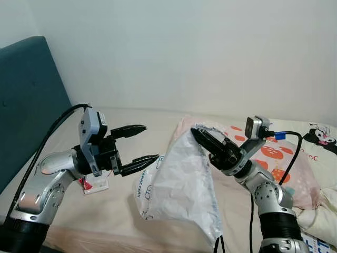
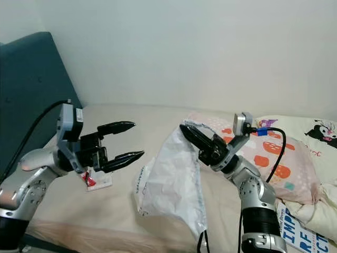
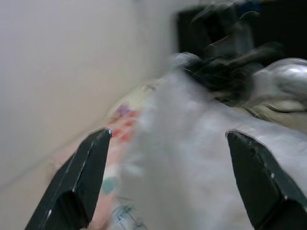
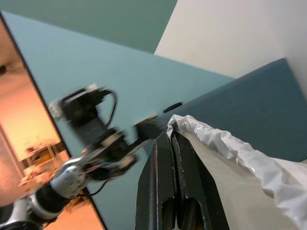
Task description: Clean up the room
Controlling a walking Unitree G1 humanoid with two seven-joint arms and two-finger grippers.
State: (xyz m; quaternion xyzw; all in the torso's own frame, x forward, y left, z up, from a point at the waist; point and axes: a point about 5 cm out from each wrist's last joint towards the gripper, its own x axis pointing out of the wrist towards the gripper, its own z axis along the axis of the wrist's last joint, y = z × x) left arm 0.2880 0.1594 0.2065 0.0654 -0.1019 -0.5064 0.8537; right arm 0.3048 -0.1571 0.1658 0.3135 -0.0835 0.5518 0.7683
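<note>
While the right gripper pinched the white bag above the bed, the left gripper waited wide apart, probably needing to grab the bag's other edge.

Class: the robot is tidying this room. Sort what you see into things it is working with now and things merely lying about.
In the job:
white plastic bag, pinched at its top edge by the right gripper
left gripper, open beside the bag

Lying about:
small red-and-white packet on the bed
patterned pillow
teal headboard
</note>
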